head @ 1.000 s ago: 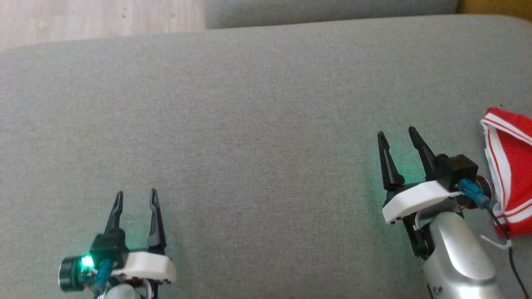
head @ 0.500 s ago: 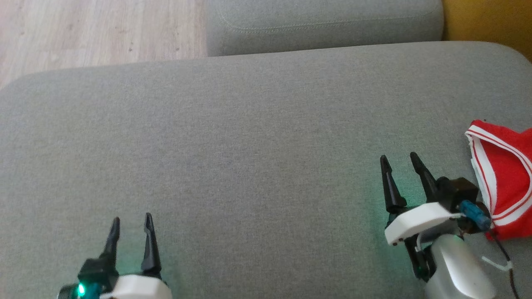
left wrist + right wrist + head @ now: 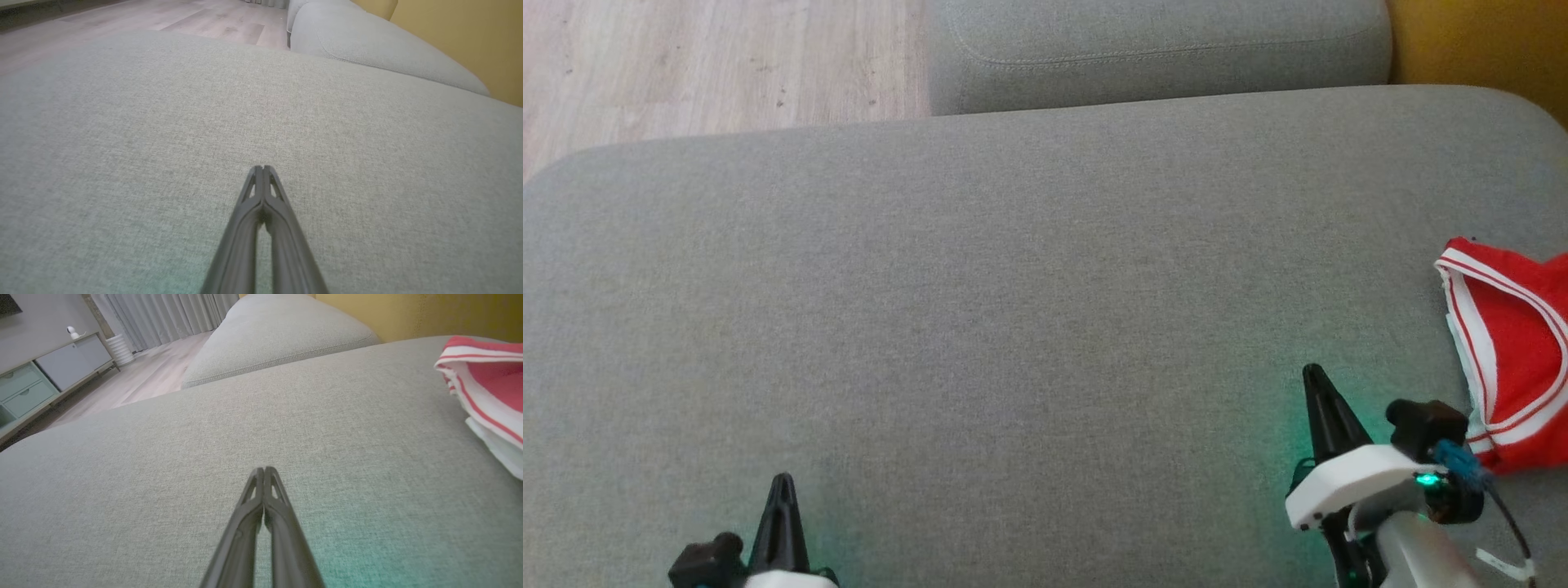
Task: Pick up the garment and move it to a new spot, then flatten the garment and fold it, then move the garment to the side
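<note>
At the far left of the head view, pale wooden floor (image 3: 719,57) is showing beyond the edge of the wide grey seat cushion (image 3: 1013,286). The left gripper (image 3: 783,483) is sitting at the lower left over the cushion. In the left wrist view, the left gripper (image 3: 262,167) is pressing its two dark fingers together at the tips and is gripping nothing. It is pointing out across bare grey fabric.

A second grey cushion (image 3: 1160,41) is lying beyond the seat at the top centre, and a yellow sofa backrest is rising at the top right.

The right gripper (image 3: 1316,377) is sitting at the lower right, casting a green glow on the fabric around it. In the right wrist view, its fingers (image 3: 273,506) are likewise meeting at the tips, and they are holding nothing.

The garment (image 3: 1515,343), red with white stripes along its edges, is lying bunched on the cushion at the right edge. It is lying just beside the right gripper and clear of its fingertips, and the frame is cutting off its far side.
</note>
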Motion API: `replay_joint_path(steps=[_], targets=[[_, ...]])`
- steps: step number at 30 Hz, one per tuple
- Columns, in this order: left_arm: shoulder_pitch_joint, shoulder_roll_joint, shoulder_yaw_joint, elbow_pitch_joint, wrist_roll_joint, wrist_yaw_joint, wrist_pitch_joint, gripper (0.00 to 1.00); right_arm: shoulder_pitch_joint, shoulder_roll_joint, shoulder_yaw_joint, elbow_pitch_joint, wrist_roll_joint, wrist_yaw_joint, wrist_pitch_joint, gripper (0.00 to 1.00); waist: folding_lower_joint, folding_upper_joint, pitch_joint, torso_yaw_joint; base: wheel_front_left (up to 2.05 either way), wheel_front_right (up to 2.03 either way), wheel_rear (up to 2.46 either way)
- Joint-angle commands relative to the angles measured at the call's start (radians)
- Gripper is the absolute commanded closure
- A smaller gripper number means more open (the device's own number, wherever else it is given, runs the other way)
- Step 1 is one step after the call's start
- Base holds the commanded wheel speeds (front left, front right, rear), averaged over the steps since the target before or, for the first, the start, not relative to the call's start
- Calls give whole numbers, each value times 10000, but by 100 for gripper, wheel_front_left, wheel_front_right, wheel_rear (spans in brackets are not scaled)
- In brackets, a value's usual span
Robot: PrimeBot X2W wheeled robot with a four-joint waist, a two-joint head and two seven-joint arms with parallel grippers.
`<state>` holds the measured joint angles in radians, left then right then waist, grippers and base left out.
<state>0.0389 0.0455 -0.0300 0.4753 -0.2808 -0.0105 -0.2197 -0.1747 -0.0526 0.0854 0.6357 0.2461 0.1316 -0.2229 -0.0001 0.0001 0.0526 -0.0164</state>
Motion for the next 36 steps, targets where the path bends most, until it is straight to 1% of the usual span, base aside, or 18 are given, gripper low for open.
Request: replay_joint_path(steps=[1,36], targets=[[-360,11,145,-380,-338,-99,84,100,-416,-22,-107,-408,379,-1,81,100,1,-1,-8,3,0,0,0],[-675,22,515,-974,-4216,-429,1040,100,-79,-8,-660,-1471,4348,-3,1052,100,1,-1,-153,51,0,0,0]])
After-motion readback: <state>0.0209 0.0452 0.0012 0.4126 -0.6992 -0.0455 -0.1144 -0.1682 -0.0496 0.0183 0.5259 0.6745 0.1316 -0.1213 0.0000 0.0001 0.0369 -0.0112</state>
